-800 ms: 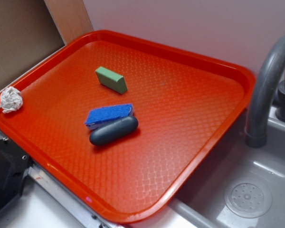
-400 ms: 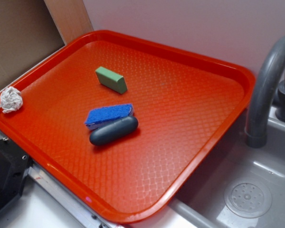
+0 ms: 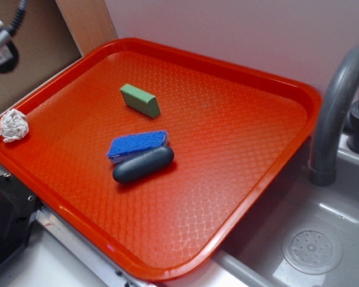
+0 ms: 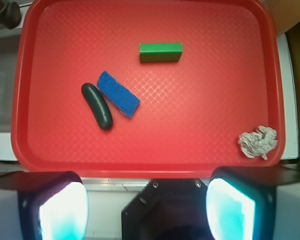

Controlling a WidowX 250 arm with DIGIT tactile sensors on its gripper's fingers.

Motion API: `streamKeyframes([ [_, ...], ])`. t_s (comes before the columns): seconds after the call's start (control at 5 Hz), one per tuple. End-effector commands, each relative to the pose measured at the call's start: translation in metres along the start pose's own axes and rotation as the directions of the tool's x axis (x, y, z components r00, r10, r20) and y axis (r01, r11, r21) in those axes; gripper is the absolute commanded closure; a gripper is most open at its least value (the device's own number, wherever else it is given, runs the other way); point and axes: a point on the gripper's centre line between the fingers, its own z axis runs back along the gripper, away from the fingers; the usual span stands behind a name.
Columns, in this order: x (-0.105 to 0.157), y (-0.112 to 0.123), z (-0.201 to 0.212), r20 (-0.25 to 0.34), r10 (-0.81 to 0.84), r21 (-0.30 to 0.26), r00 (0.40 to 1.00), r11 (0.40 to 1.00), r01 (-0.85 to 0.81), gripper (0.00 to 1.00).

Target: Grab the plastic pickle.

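Plastic pickle [image 4: 97, 106] – on red tray [image 4: 190, 150]

The tray [image 3: 269, 95] is bright orange-red with a fine woven diamond texture pressed over its floor and a smooth glossy rim. The plastic pickle [image 3: 143, 165] is a plain dark grey-green, nearly black from the wrist view, with a soft sheen and no markings. The sponge [image 3: 136, 144] is deep blue and nubbly on top with a white underside. The block [image 3: 140, 100] is light green on top with a darker green side. The crumpled cloth [image 3: 12, 125] is white with faint reddish flecks. The faucet [image 3: 338, 101] and sink [image 3: 329, 239] are mid grey, the wall [image 3: 227, 30] pale lilac-white, and the gripper [image 4: 147, 212] pads glow cyan-white against a black body
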Motion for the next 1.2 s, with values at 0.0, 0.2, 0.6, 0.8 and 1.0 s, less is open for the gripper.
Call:
streamKeyframes([
  [0.0,0.020,-0.024,-0.060,0.033,0.017,0.013,0.999,1.000,-0.017,0.00],
  [0.2,0.033,-0.034,-0.093,0.039,0.007,0.037,0.999,0.999,-0.008,0.00],
  [0.6,0.042,-0.057,-0.146,-0.011,-0.111,0.047,0.994,0.993,0.111,0.00],
  [0.8,0.037,-0.060,-0.160,-0.023,-0.126,0.064,0.992,0.990,0.128,0.00],
  [1.0,0.031,-0.066,-0.173,-0.047,-0.159,0.070,0.986,0.984,0.162,0.00],
])
